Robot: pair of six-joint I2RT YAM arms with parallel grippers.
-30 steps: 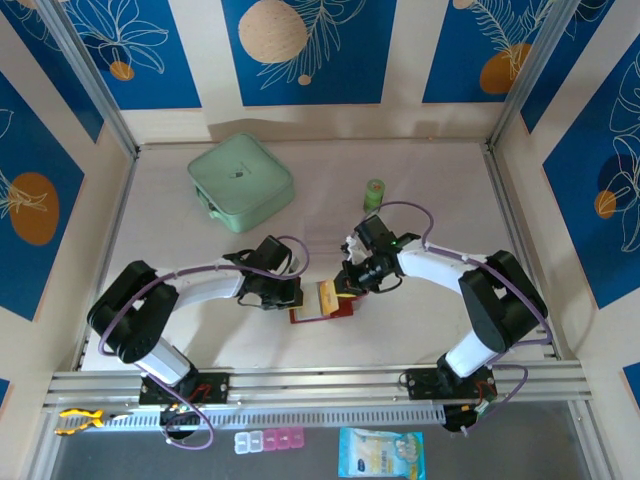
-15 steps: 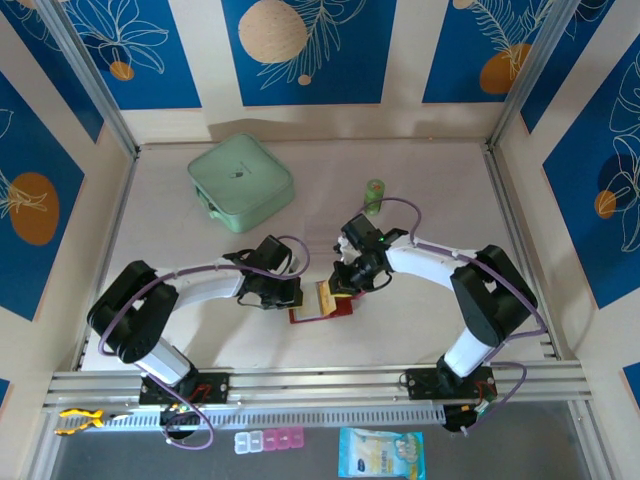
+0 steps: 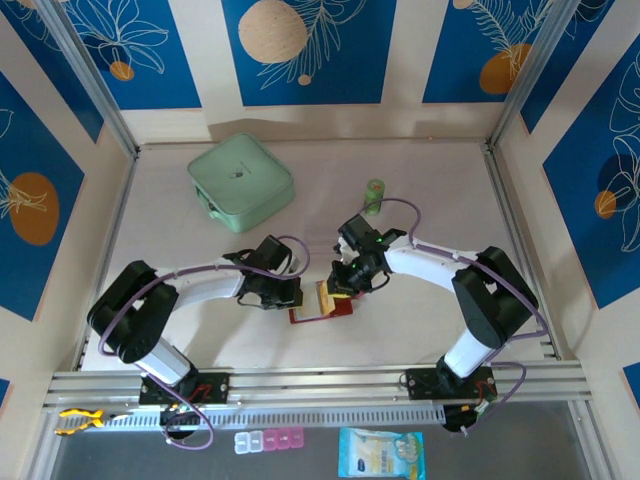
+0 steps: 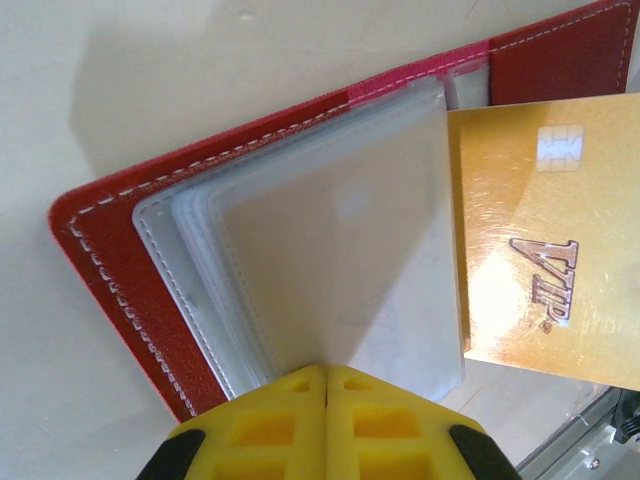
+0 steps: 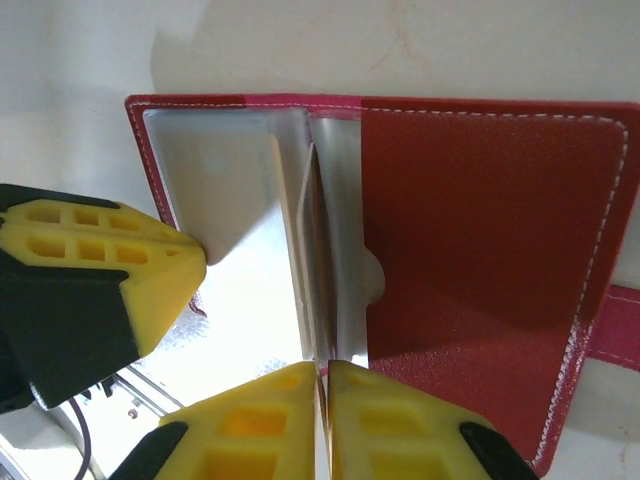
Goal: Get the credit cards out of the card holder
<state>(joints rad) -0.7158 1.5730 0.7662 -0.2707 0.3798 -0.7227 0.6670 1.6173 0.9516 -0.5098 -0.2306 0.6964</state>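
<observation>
Red leather card holder lies open on the table, lower middle of the overhead shot, right between both arms. A gold VIP card pokes out past its clear sleeves. The right gripper is pinched tight on a card's edge. The left gripper is fully closed, tips at the sleeves' edge. A mint-green case sits upper left.

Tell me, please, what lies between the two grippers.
The open card holder with a gold card lies between the left gripper and the right gripper, in the top external view.
</observation>
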